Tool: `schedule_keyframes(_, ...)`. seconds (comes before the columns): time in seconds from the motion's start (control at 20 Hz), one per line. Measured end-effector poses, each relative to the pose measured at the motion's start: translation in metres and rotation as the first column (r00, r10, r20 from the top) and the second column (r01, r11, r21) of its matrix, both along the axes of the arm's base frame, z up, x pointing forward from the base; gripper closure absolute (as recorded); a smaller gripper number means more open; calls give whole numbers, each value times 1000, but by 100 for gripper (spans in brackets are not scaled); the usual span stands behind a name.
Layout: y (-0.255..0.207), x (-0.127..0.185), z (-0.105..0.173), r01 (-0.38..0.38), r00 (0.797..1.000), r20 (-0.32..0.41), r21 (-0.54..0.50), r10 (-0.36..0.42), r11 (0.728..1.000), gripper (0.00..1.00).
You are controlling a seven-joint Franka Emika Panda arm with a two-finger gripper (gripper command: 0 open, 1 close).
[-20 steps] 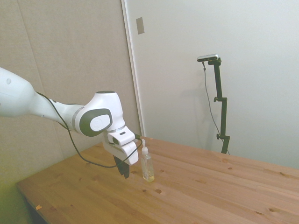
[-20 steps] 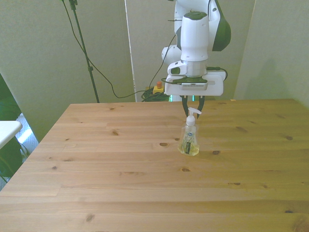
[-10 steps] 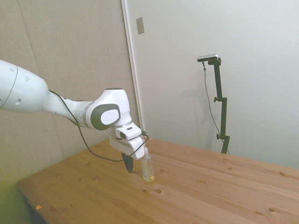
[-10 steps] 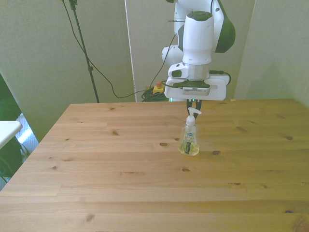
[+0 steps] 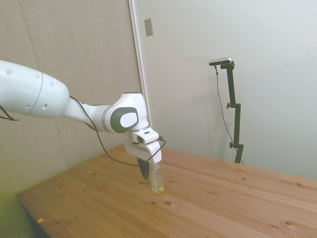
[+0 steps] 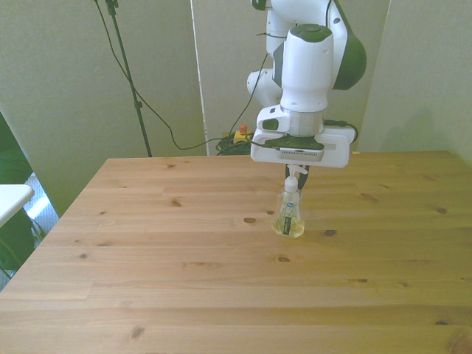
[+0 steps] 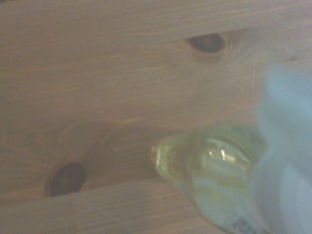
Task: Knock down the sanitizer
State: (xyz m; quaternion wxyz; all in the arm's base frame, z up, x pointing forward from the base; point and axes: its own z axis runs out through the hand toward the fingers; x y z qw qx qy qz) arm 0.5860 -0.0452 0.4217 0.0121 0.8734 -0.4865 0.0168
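Wooden planks with dark knots make up the counter [image 6: 147, 258], and the sanitizer [image 6: 289, 214] is seen standing upright on it, a little toward the front view's right of the middle. Yellowish liquid fills the bottle's base, a white label sits on its clear body, and a white pump top is carried above.

From the side view, the sanitizer [image 5: 157, 179] is seen just beside the dark fingers of the end effector [image 5: 145, 170], which hang down on the arm's side of the bottle and reach to about its upper body. Contact between the fingers and the bottle cannot be confirmed. In the front view the end effector [image 6: 297, 175] is placed directly behind the pump top, and its fingers are mostly hidden by the white wrist block and by the bottle; whether they are spread or closed cannot be told from either view.

In the wrist view the sanitizer [image 7: 214, 170] appears blurred and close, with its yellow-green base over the counter [image 7: 97, 73]; two dark knots are seen in the wood nearby.

A yellow box with a red button [image 6: 241, 133] is seen beyond the counter's far edge.
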Motion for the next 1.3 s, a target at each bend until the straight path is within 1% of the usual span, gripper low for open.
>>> schedule_keyframes(0.3,-12,35,17,24,1000,-14,-32,-25,999,100)
schedule_keyframes(0.55,-38,63,6,64,998,-23,-47,-65,997,100)
schedule_keyframes(0.75,-55,83,4,93,996,-1,-52,-93,994,100)
schedule_keyframes(0.9,-66,92,4,107,994,13,-51,-106,993,100)
schedule_keyframes(0.95,-68,93,4,108,994,15,-50,-107,993,0)
schedule_keyframes(1.3,-67,93,2,85,996,17,-24,-84,996,0)
